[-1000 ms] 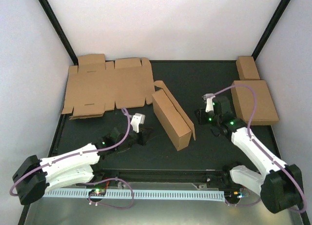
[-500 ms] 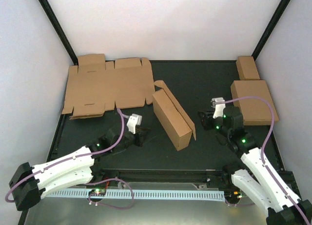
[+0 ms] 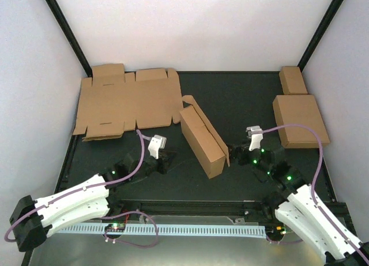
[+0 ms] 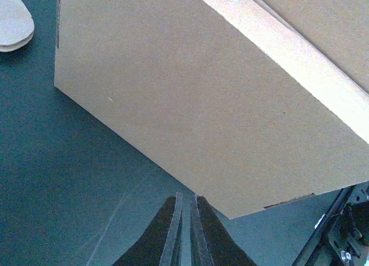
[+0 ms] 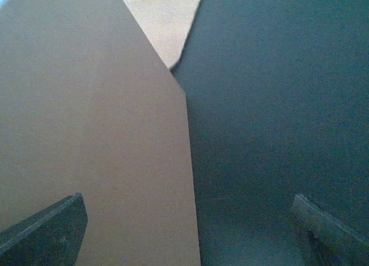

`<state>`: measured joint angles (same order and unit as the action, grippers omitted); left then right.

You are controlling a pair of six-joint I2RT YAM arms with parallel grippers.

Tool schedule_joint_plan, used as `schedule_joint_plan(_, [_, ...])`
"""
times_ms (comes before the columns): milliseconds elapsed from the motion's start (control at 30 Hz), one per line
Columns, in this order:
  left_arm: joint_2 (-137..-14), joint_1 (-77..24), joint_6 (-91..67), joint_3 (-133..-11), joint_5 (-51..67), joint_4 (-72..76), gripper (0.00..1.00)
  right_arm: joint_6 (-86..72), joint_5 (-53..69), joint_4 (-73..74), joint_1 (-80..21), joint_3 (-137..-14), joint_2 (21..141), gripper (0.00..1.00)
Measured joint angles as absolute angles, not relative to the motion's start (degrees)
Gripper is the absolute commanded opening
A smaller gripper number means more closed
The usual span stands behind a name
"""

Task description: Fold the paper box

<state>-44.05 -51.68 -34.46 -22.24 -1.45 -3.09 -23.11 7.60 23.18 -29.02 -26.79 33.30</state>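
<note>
The paper box (image 3: 202, 140) stands on edge mid-table, partly folded, with one flap (image 3: 196, 106) sticking out behind it. Its broad brown side (image 4: 196, 98) fills the left wrist view. My left gripper (image 3: 170, 157) hovers above the mat just left of it, shut and holding nothing, its fingertips (image 4: 185, 199) a short way from the box's lower edge. My right gripper (image 3: 232, 150) is just right of the box, open wide. In the right wrist view a brown panel (image 5: 98, 133) of the box reaches in between the two fingers (image 5: 49, 231), untouched by either.
A flat die-cut cardboard sheet (image 3: 124, 103) lies at the back left. A folded squarish box (image 3: 300, 120) and a small oblong box (image 3: 293, 79) sit at the back right. Black frame posts (image 3: 66, 29) rise at both back corners, and white walls close in the table.
The right arm swung nearer, and its jaws opened wide. The left arm drew back slightly.
</note>
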Motion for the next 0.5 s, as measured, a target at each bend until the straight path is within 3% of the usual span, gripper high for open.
schedule_joint_plan(167, [-43.5, -51.4, -34.0, -22.2, -1.5, -3.6, 0.08, -23.2, 4.0, 25.5, -29.4, -31.7, 32.8, 1.00])
schedule_joint_plan(500, [-43.4, -51.3, -33.2, -22.2, -1.5, -4.6, 0.09, -21.3, 1.3, 33.6, -29.5, -52.0, 43.6, 1.00])
